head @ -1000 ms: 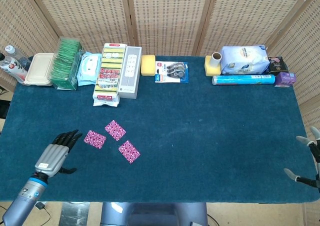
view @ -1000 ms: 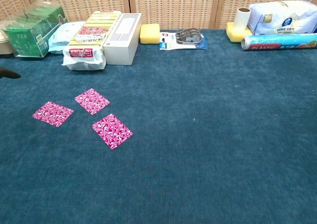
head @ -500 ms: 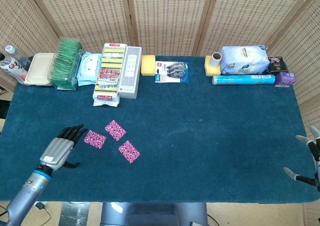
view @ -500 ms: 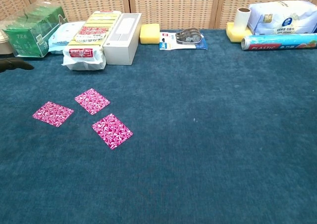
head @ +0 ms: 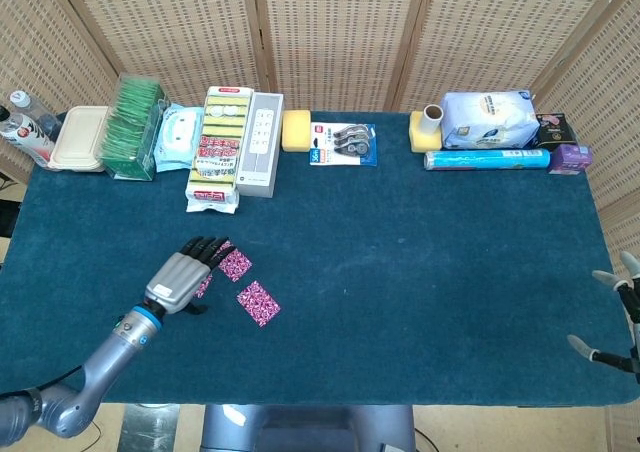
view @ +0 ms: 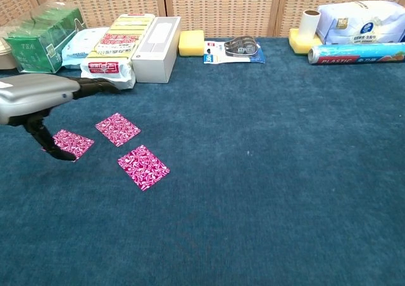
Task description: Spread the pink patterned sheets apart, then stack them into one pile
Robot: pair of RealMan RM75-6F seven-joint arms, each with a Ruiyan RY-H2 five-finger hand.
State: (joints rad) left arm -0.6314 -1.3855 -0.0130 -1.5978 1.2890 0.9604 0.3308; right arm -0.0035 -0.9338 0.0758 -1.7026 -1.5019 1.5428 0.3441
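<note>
Pink patterned sheets [view: 143,166] lie spread below the left hand [head: 182,277], fingers [view: 95,85] apart.

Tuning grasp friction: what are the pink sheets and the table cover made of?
Pink sheets: thin, flat, crisp-edged with a printed pattern, so likely paper or thin card, matte.
Table cover: dark teal with a fuzzy, nappy texture, probably felt or short-pile fabric.
</note>
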